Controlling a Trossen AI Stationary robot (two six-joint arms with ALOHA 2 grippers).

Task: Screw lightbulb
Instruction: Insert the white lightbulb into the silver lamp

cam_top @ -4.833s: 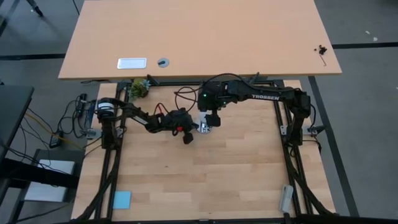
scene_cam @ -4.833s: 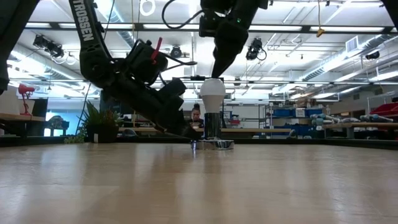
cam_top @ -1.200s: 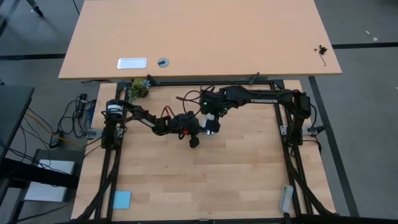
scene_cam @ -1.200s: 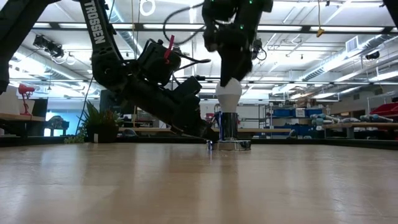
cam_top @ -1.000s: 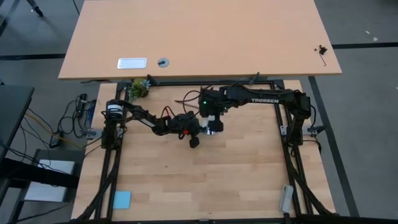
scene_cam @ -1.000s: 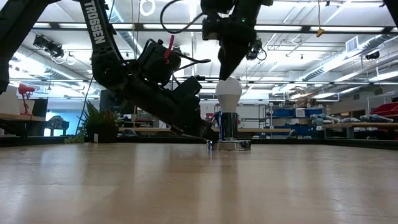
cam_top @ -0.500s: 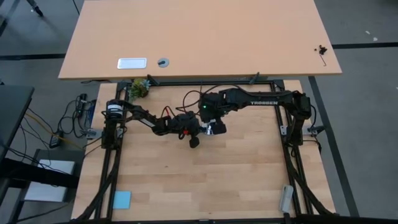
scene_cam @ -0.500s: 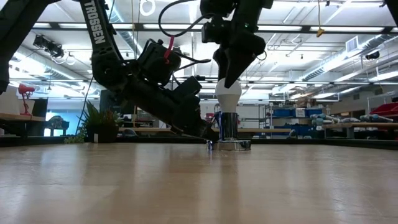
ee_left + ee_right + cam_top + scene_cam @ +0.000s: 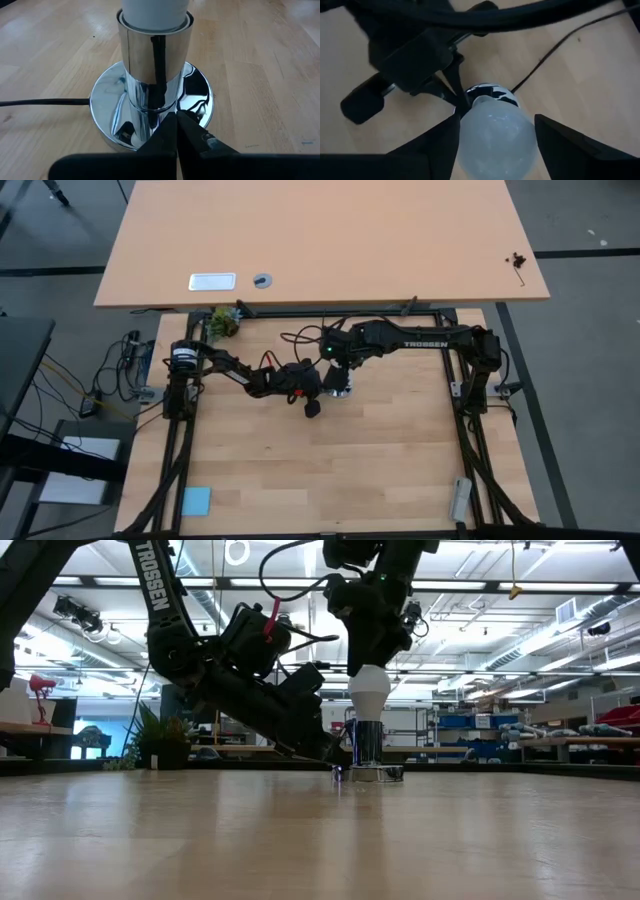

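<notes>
Desk [image 9: 200, 840]: we've got bare light wood planks up front in the low view, nothing on them until you reach the middle.

Socket base [image 9: 150, 107]: shiny chrome disc with an upright chrome sleeve, sitting flat on the desk near its middle. A black cord [image 9: 45, 102] runs off from it across the wood.

Lightbulb [image 9: 368, 692]: white frosted bulb, standing upright in the socket sleeve with the round end up. From the right wrist view we're looking straight down on its dome [image 9: 496, 134].

Left gripper [image 9: 176, 131]: down low at the foot of the socket, fingers clenched together into a point that touches, or nearly touches, the chrome base. It's holding nothing that we can see. The arm comes in slanted from the left side of the desk [image 9: 285, 378].

Right gripper [image 9: 496, 131]: hanging straight above the bulb, one dark finger [image 9: 435, 145] on each side of the dome. The one finger looks just about against the glass, the other shows a sliver of gap, so we honestly can't tell if it's gripping or loose.

Behind the desk: a small green plant [image 9: 223, 321] at the far edge, then a bigger pale table [image 9: 320, 240] beyond.
</notes>
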